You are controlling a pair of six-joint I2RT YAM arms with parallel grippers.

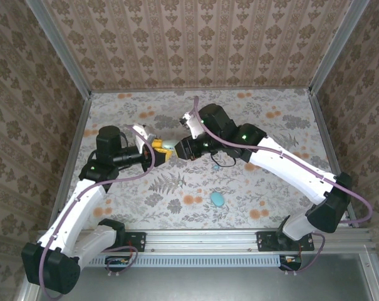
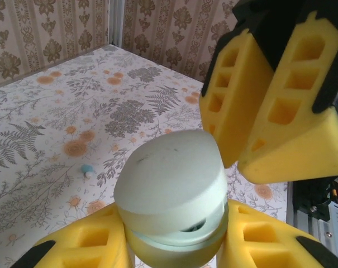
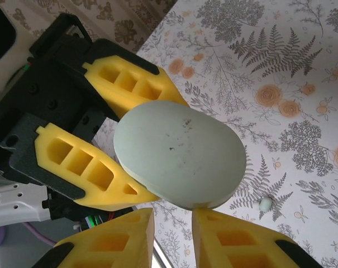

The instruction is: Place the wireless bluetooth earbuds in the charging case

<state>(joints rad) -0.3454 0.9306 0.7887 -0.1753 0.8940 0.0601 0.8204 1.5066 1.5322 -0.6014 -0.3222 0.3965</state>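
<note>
The charging case (image 2: 169,173) is a pale green oval held up off the table, with my left gripper (image 2: 174,245) shut on its lower half. Its lid sits slightly ajar, leaving a dark slit at the seam. In the top view the case (image 1: 168,145) hangs between the left gripper (image 1: 159,150) and the right gripper (image 1: 178,149). My right gripper (image 3: 173,234) is just at the lid's rim (image 3: 180,153), its yellow fingers a narrow gap apart with nothing between them. Two tiny earbuds lie on the table, one teal and one pale green, also seen below the case (image 3: 265,204).
A blue oval (image 1: 217,199) lies on the flowered tablecloth near the front, right of centre. A dark cable loop (image 1: 222,162) hangs under the right arm. Metal rails and patterned walls (image 1: 76,81) close off the table at the sides and back.
</note>
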